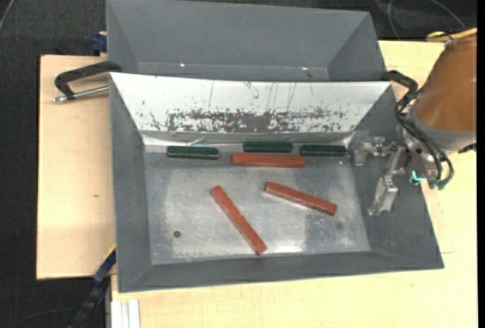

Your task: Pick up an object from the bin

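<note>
My gripper (368, 178) hangs over the right slope of the bin, open, with nothing between its fingers. One metal fingertip (358, 151) points left toward the back right corner, and the other fingertip (377, 205) points down. Just left of the upper fingertip a short dark green bar (323, 151) lies along the back wall. A red-brown bar (300, 198) lies slanted on the floor, to the left of the lower fingertip and apart from it.
Another red-brown bar (238, 219) lies diagonally in the middle of the floor. A third red-brown bar (268, 160) lies along the back wall, with two more dark green bars (192, 154) (267, 145) beside it. A small dark speck (176, 235) sits front left.
</note>
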Robot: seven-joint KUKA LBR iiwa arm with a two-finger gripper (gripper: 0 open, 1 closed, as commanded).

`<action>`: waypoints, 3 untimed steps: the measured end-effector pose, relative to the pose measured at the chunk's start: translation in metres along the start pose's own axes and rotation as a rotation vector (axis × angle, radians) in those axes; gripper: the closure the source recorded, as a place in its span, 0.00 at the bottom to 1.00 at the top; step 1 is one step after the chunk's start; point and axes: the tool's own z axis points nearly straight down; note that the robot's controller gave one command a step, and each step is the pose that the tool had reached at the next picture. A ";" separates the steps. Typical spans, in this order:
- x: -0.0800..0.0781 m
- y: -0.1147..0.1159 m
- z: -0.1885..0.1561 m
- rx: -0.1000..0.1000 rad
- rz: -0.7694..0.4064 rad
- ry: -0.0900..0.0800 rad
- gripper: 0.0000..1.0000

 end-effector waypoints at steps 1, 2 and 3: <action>0.023 0.035 0.088 -0.001 -0.223 -0.001 0.00; 0.021 0.033 0.086 0.002 -0.222 -0.007 1.00; 0.021 0.033 0.086 0.002 -0.223 -0.007 0.00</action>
